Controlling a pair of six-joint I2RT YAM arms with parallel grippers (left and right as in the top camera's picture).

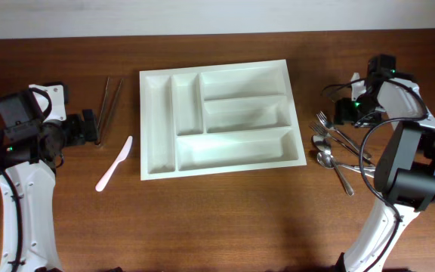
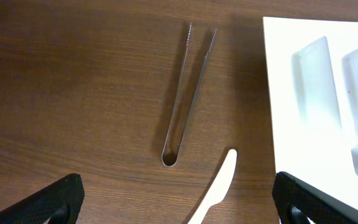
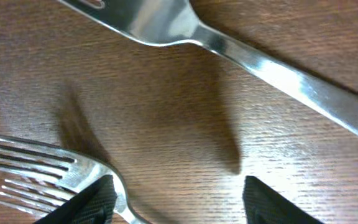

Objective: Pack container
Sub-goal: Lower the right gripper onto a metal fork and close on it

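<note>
Take the white tray (image 1: 149, 162) as the target: lying mid-table, every compartment bare, so count packing as not yet begun. Judge the step in hand as a first pick from the heap of metal cutlery (image 1: 337, 155) right of the tray, with the right gripper (image 1: 344, 112) low over its far end, jaws parted, clasping nothing. To do it well, centre on one fork (image 3: 73, 168) only, straddle its neck rather than the tines, come down until both fingers meet the wood, and close squarely. Expect a thin, slick handle apt to pivot, and beware dragging the second utensil (image 3: 278, 81) along. Lift straight up before swinging left toward a long compartment. Note the left gripper (image 1: 93, 127) spread wide and empty, near the tongs (image 1: 110, 102) and the white plastic knife (image 1: 114, 164) on the left. Look to the overhead view for the whole layout, tray and both grippers together. Find none of that in the right wrist view, only tines, a bright handle and wood grain up close. Turn to the left wrist view for the tongs' serrated tips and closed bend, too small to read from above, and see there just the tray's left edge.
</note>
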